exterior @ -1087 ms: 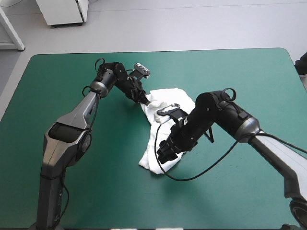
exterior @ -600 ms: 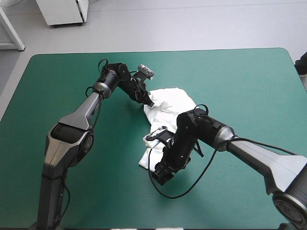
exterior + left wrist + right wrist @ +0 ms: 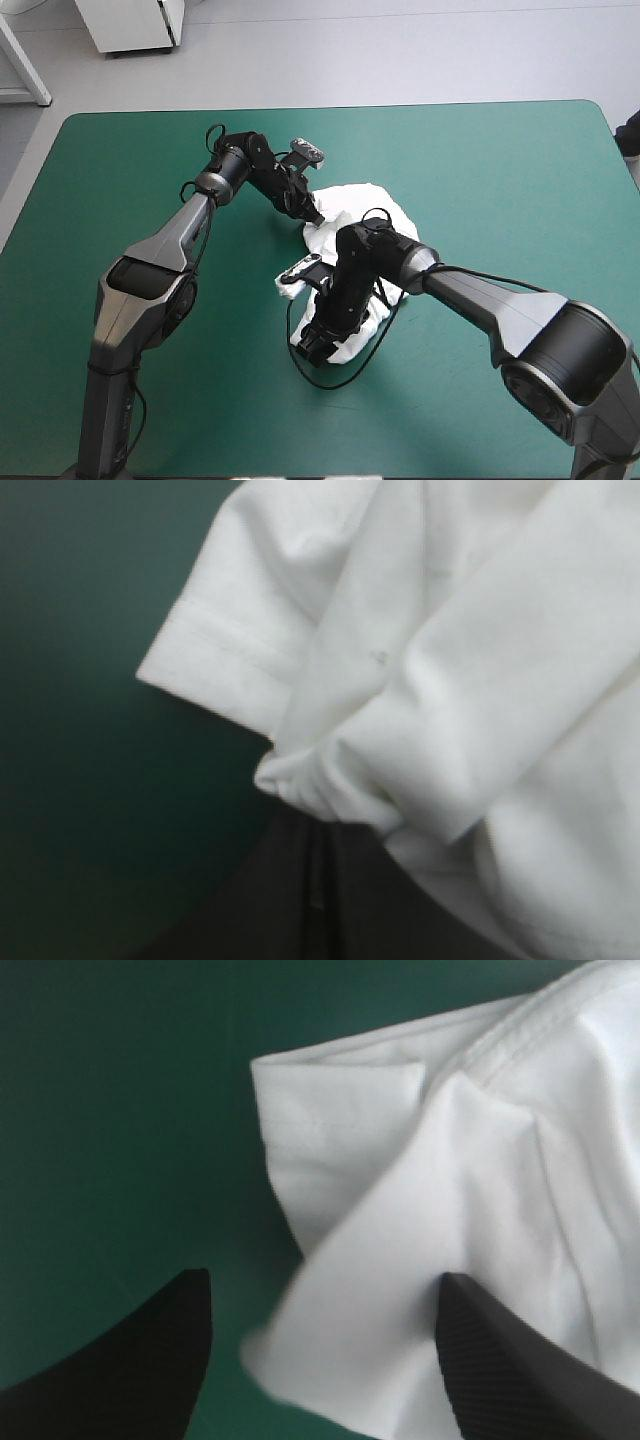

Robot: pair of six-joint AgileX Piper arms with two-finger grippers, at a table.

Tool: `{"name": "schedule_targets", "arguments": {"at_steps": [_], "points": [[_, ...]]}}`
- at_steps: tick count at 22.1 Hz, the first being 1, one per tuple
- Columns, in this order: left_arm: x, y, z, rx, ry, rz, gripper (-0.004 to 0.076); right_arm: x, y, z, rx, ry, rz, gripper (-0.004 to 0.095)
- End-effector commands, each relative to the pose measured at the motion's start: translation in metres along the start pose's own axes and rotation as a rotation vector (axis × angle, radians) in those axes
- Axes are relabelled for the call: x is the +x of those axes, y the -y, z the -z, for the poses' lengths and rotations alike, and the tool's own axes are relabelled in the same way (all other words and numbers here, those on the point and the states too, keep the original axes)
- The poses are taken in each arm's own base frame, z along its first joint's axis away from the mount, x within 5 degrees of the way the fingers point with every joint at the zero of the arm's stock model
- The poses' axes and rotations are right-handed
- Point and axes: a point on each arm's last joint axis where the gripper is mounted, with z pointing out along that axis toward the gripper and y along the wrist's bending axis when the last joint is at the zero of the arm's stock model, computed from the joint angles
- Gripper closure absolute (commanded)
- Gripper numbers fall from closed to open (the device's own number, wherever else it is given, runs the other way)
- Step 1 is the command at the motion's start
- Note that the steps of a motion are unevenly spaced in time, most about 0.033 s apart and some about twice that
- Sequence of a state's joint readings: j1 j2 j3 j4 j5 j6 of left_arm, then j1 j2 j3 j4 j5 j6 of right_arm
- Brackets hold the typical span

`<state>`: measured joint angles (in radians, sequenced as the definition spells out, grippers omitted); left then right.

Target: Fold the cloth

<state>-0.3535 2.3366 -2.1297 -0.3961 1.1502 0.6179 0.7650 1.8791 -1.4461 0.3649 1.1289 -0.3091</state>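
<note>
High view: found the T-shirt (image 3: pixel 365 205) crumpled in a long heap around mid-table, running from the far side toward the near, not spread and with no fold in it. Judged the step to be an early one: taking hold of two ends so as to pull the heap open and flat before any folding. Saw a hemmed corner, sleeve or bottom hem impossible to tell, lying on the teal-green cover (image 3: pixel 500 160) at the heap's near end.

Found the left gripper (image 3: pixel 315 825) pinched on a bunch of cloth at the heap's far-left edge, fingers together with fabric gathered at their tip. Found the right gripper (image 3: pixel 322 1280) spread wide and holding nothing, low over the near end, one finger over bare cover, the other over cloth, the loose corner between them. Could not tell whether the fingertips touched the table.

Reckoned the next move to call for lowering onto that corner and pinching it at a clean edge, then drawing the two ends apart. Feared a grab of several layers at once, likely to leave the heap bunched.

Noted the left arm stretched far forward, wrist bent toward the T-shirt; the right arm reached in across the heap's middle, wrist turned down toward the near edge.
</note>
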Motion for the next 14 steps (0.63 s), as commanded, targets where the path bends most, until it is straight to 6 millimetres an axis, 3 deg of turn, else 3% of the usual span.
{"name": "schedule_targets", "arguments": {"at_steps": [1,2,4,5,6,11,14], "points": [[-0.005,0.016,0.012,0.045,-0.004,-0.025,0.0746,-0.004,-0.005,0.006,-0.011,0.007,0.015,0.0307],[-0.005,0.015,0.013,0.045,-0.004,-0.025,0.0746,-0.004,-0.006,0.004,-0.008,-0.003,0.019,0.0332],[-0.005,0.015,0.013,0.044,-0.003,-0.028,0.0746,-0.004,-0.015,-0.001,0.005,-0.015,0.051,0.0567],[-0.005,0.014,0.013,0.042,0.000,-0.028,0.0746,-0.004,-0.020,-0.003,0.023,-0.025,0.080,0.0781],[-0.005,0.014,0.013,0.041,0.001,-0.028,0.0746,-0.004,-0.022,-0.004,0.034,-0.030,0.092,0.0902],[-0.005,0.017,0.020,0.047,-0.003,-0.034,0.0746,0.002,-0.021,0.001,0.106,-0.078,0.096,0.0908],[-0.009,0.024,0.040,0.036,0.020,-0.047,0.0746,0.008,-0.017,0.017,0.200,-0.093,0.097,0.0908]]}}
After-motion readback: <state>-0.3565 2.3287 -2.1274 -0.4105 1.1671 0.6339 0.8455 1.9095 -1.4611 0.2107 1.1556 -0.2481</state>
